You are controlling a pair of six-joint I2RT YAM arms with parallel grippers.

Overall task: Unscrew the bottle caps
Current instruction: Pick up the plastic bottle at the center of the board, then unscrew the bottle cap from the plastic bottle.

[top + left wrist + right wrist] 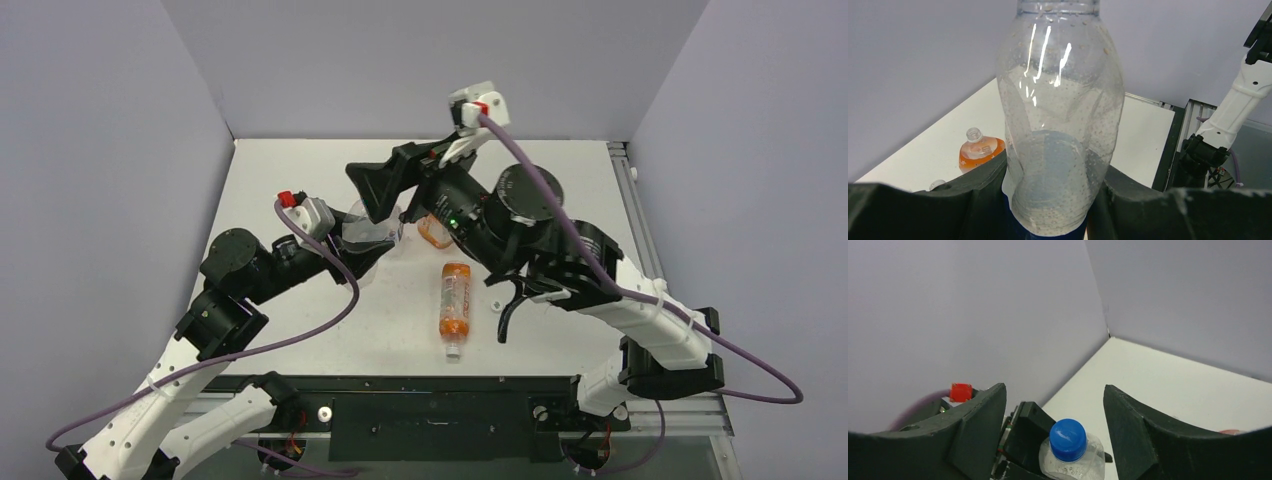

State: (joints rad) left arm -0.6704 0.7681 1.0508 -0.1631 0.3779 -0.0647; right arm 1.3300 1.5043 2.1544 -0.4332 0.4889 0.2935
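Closest to the lens in the left wrist view, the left gripper is clamped on the lower body of a clear bottle and holds it upright above the table. The bottle's blue cap is on. The right gripper hangs over it with its jaws apart, one on either side and neither touching, so I judge this unscrewing not yet begun.

Further right, the wide orange bottle stands on the table. Its neck looks bare, so its cap is probably already off. Just right of that, the slim orange bottle lies on its side, its white cap in place. A fourth bottle shows only its clear neck, behind the left gripper's finger. At least two caps are left.
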